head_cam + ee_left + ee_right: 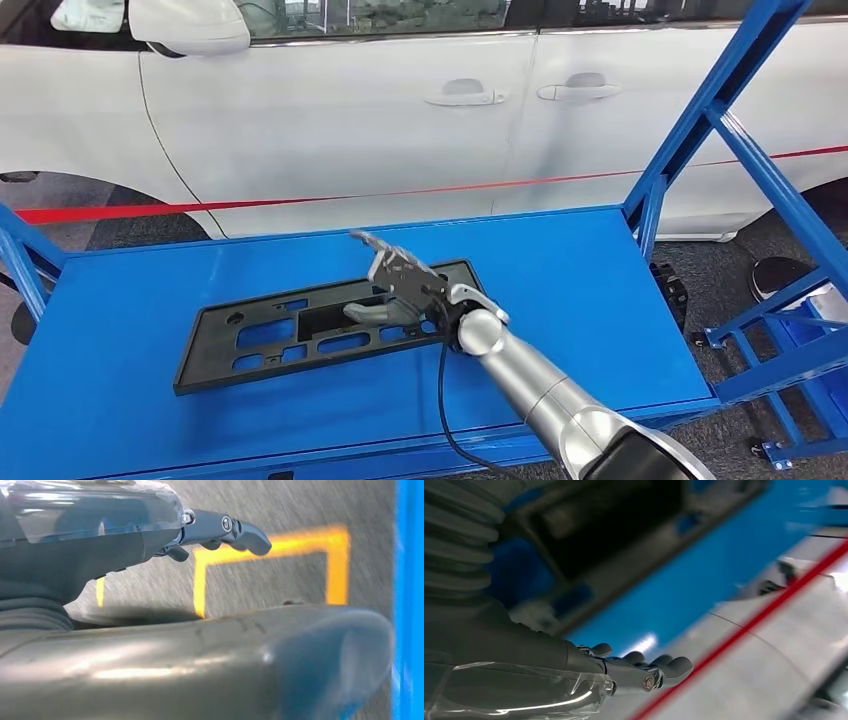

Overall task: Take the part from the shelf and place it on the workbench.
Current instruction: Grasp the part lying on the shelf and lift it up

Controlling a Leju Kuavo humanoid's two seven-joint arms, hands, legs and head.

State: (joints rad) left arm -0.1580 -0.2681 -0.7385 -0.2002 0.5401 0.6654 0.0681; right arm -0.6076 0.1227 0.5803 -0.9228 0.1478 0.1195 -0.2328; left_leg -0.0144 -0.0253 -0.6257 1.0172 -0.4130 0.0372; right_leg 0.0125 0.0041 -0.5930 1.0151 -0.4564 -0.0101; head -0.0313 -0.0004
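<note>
Black part [320,335] is laid flat on blue desk [580,290], long axis L–R; R hand [400,285] is held over its R end, fingers [368,240] spread, nothing gripped.

Beyond the blue top stood a white car [330,120], side on to me, filling the far part of my head view. Two door handles [465,95] sat near each other across the door seam, and a mirror [188,25] jutted out near the upper left. A thin red stripe [330,198] ran low along the doors. Grey floor [740,440] showed to my right under the blue frame, with a round dark base [778,275] resting on it. At my left wrist I saw the blurred floor crossed by yellow tape [272,550] turning a corner.
</note>
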